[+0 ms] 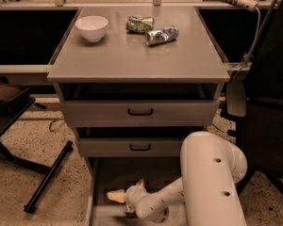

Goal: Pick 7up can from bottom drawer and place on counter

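The bottom drawer (108,175) is pulled open below the two closed drawer fronts, and its grey floor shows. My gripper (118,197) is low inside it, near the left front, with its pale tip pointing left. The white arm (203,182) bends down into the drawer from the right. I cannot make out the 7up can; it is hidden by the gripper and wrist or lies out of view. The counter (132,60) is the flat grey top above the drawers.
On the counter stand a white bowl (91,27), a crumpled dark green can (139,24) and a shiny silver-blue can (161,35). A black chair (269,102) stands at the right. A black stand leg (47,178) lies on the speckled floor at the left.
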You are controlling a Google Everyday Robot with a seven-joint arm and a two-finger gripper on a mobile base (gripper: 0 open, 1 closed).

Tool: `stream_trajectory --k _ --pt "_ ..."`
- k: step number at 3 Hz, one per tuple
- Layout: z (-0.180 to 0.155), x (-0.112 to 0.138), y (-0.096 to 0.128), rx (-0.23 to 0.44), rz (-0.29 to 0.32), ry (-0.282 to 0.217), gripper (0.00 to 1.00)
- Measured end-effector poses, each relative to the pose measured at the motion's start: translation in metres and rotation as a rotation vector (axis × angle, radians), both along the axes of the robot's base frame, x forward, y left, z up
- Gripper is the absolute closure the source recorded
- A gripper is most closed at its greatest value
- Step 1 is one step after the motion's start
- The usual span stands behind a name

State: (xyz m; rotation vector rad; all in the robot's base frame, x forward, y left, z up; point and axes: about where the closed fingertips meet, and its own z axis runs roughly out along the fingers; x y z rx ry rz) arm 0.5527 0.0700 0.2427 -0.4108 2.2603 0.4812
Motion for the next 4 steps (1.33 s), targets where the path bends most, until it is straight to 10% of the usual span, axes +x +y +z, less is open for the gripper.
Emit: stream_trajectory --k 4 --pt "-0.114 -0.031 -0.040 -0.057 -0.113 0.164 0.00"
